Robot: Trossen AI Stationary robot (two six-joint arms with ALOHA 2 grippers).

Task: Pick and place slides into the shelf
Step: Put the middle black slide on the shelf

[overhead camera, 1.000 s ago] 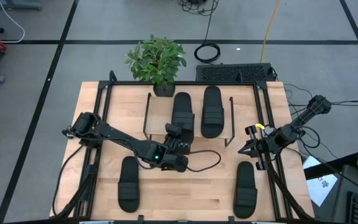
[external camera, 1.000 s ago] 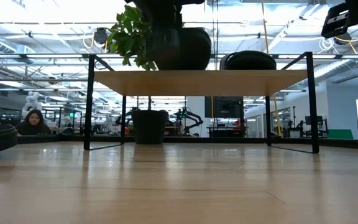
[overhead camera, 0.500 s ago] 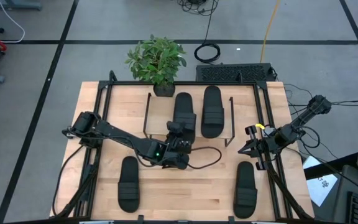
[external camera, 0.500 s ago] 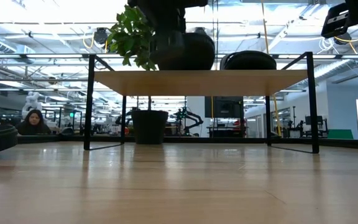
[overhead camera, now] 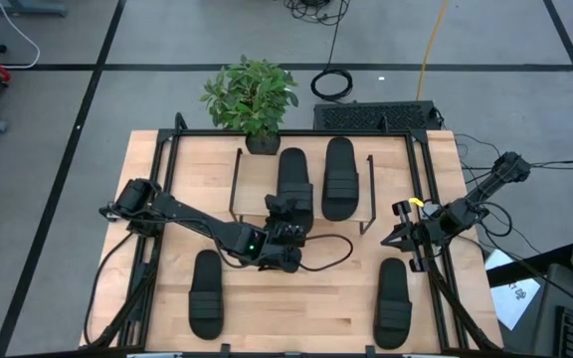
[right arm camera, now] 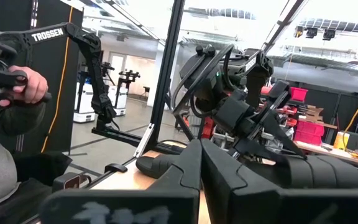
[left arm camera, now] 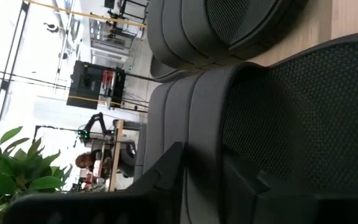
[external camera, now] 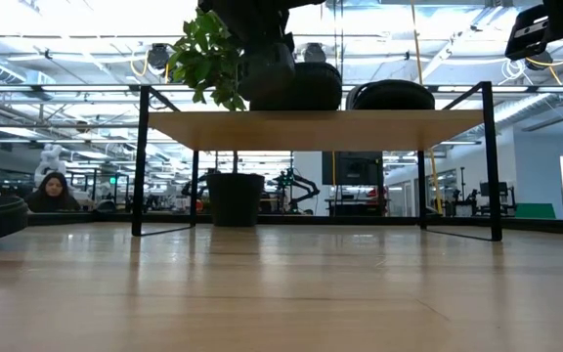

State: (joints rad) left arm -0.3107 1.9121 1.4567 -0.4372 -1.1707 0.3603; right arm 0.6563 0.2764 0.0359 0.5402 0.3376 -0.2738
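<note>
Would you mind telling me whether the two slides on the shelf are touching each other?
Apart. The high view shows a strip of the shelf board between the left slide and the right slide.

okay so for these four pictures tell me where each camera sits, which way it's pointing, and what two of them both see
High: above the table, looking straight down; both arms, four slides, shelf.
Low: at tabletop height, looking level under the shelf into the room; left gripper above.
Left wrist: on the left arm, facing the shelf's slides; own fingers show.
Right wrist: on the right arm at the table's right edge, looking across; own fingers, left arm, a person's hand.
High and low share shelf, plant, and two shelved slides.
</note>
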